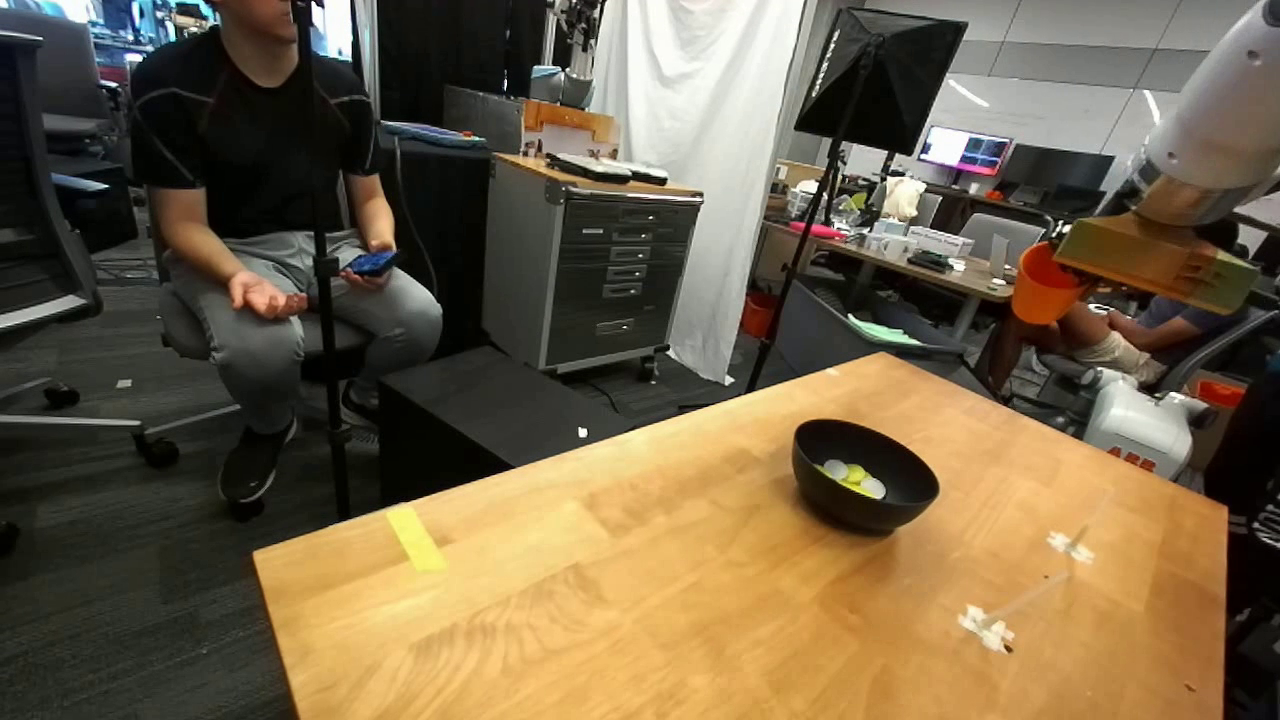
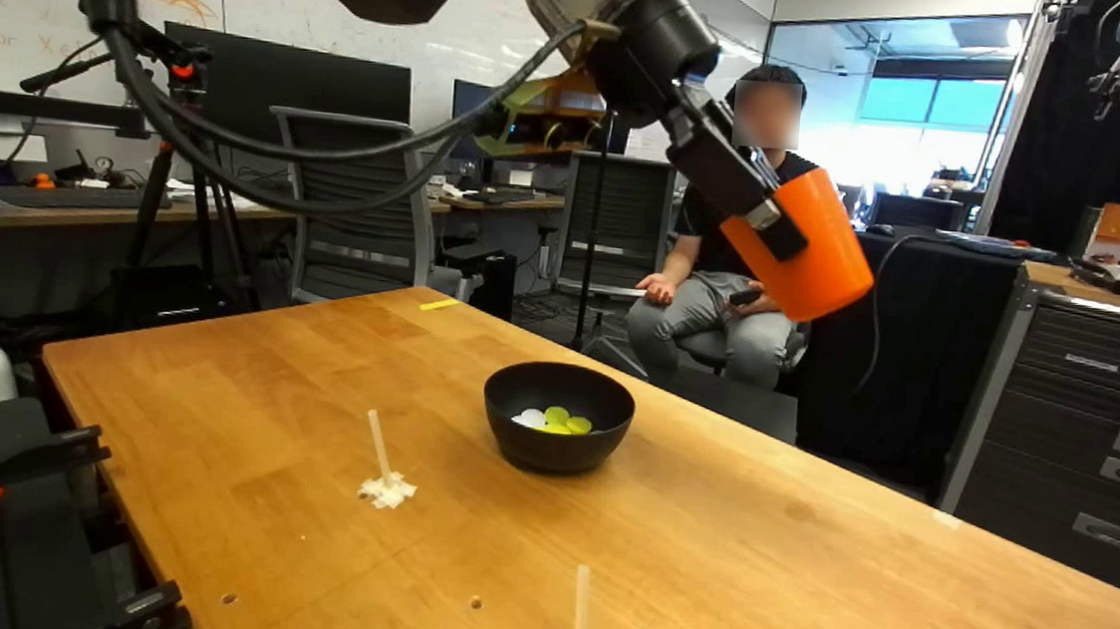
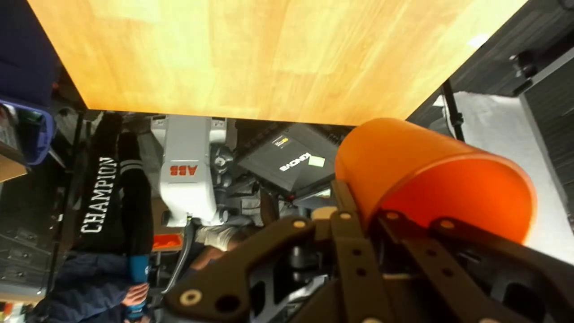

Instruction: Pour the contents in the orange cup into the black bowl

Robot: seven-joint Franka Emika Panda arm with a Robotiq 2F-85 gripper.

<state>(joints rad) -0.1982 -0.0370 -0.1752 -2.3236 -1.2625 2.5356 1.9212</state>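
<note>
While yellow and white bits [image 2: 557,415] sit in the bowl [image 2: 557,454], the jaws clamp the tilted cup [image 2: 830,251] up high, well apart from the table [image 2: 294,394]; if that one-sided pinch slips, it could drop, spilling any leftover bits!

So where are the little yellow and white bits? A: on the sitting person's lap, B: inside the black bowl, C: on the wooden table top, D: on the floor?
B: both exterior views show the yellow and white bits lying together inside the black bowl.
</note>
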